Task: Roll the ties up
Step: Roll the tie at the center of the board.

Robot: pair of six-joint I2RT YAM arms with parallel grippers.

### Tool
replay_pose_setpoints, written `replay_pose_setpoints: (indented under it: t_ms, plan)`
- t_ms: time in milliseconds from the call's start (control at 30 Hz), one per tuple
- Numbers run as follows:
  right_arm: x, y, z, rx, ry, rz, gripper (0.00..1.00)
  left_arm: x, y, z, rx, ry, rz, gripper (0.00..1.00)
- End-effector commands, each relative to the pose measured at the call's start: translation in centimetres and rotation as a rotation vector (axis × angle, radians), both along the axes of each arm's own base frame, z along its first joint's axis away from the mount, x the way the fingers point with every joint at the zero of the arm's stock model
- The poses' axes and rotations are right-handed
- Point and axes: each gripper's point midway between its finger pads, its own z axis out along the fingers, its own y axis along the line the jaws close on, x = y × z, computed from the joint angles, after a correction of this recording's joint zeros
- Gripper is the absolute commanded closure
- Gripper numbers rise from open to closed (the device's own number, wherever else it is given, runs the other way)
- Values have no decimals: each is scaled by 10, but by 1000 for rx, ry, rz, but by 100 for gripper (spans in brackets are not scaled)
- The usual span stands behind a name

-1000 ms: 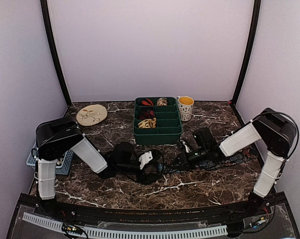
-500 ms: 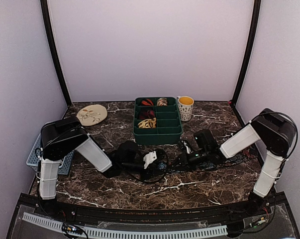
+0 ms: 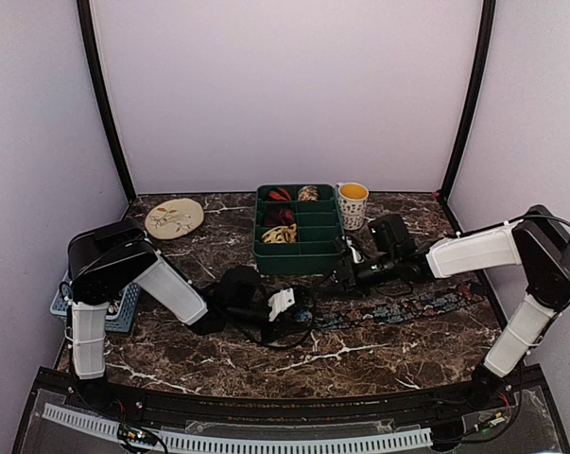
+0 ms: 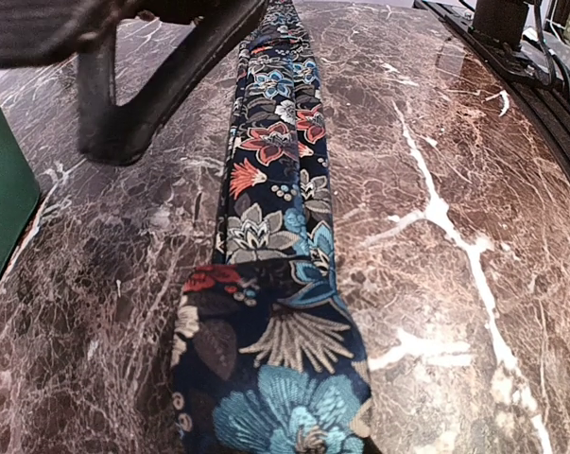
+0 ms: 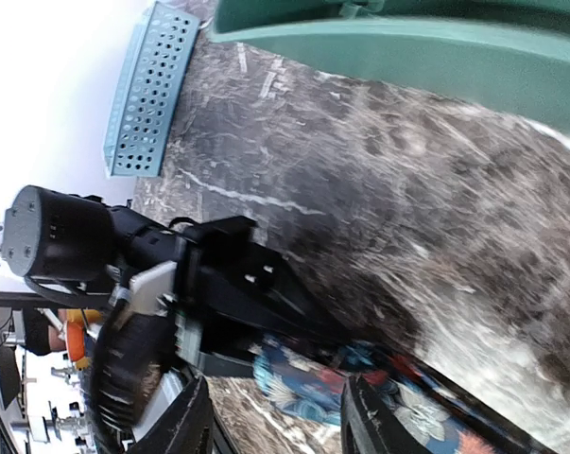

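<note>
One unrolled tie (image 3: pixel 398 310) lies flat on the marble in front of the green tray (image 3: pixel 299 257), running from ahead of the tray's front wall out past its right corner. Close up, the tie (image 4: pixel 275 284) is dark navy with red, blue and cream flowers, narrow far off and widening to the end nearest the left wrist camera.

The left gripper (image 3: pixel 294 307) sits at that wide end, in front of the tray's middle; whether its jaws have closed on the cloth I cannot tell. The right gripper (image 5: pixel 280 421) hovers by the tray's front right corner, between tray and tie, with its fingers (image 5: pixel 195 421) apart and nothing between them.

Inside the tray are four rolled ties: a red-black coil (image 3: pixel 278 194), a tan coil (image 3: pixel 308 193), a dark red coil (image 3: pixel 279 216) and a yellow-cream coil (image 3: pixel 279 234). A mug (image 3: pixel 353 203) stands just right of the tray, a round cream plate (image 3: pixel 174 218) well to its left, and a blue perforated basket (image 5: pixel 143 95) further left. A thin black cable (image 3: pixel 280 345) loops around the left gripper, close to the tie's wide end.
</note>
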Motion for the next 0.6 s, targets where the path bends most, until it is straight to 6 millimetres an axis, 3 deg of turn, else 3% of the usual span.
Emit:
replay_pose_setpoints:
  t_ms: [0, 167, 333, 467, 567]
  plan:
    - [-18, 13, -10, -38, 52, 60, 55, -10, 21, -28, 118, 59, 6, 76]
    - [-33, 26, -30, -79, 99, 98, 55, -10, 22, -29, 121, 58, 13, 75]
    - [-33, 32, -50, -128, 115, 100, 62, -10, 22, -30, 120, 61, 14, 75]
    - [-31, 26, -66, -177, 121, 82, 79, -10, 23, -30, 124, 62, 13, 75]
    - [-35, 18, -79, -202, 143, 75, 97, -10, 23, -28, 121, 63, 13, 72]
